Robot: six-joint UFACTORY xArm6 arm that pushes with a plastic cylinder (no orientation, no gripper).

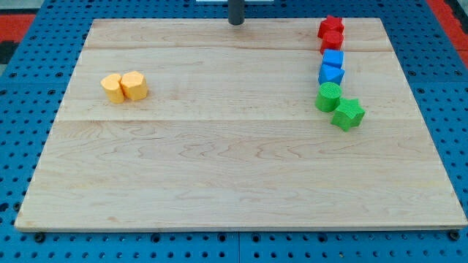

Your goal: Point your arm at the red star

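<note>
- Camera view: my tip (235, 22) sits at the top edge of the table (219, 175), near the middle. It touches no block.
- The end effector is only a plain rod, so it cannot open, close or hold anything.
- Two red blocks sit touching near the top right corner. I think the upper one is the red star (331, 27); the other red block (332, 40) is just below it.
- Below them sit two blue blocks (331, 66), then a green round block (328, 96) and a green star (348, 113).
- Two yellow blocks (123, 86) sit touching near the left edge.
- What could go wrong: the red blocks are so close that my tip might point at the wrong one, or bump the star off the top edge.
</note>
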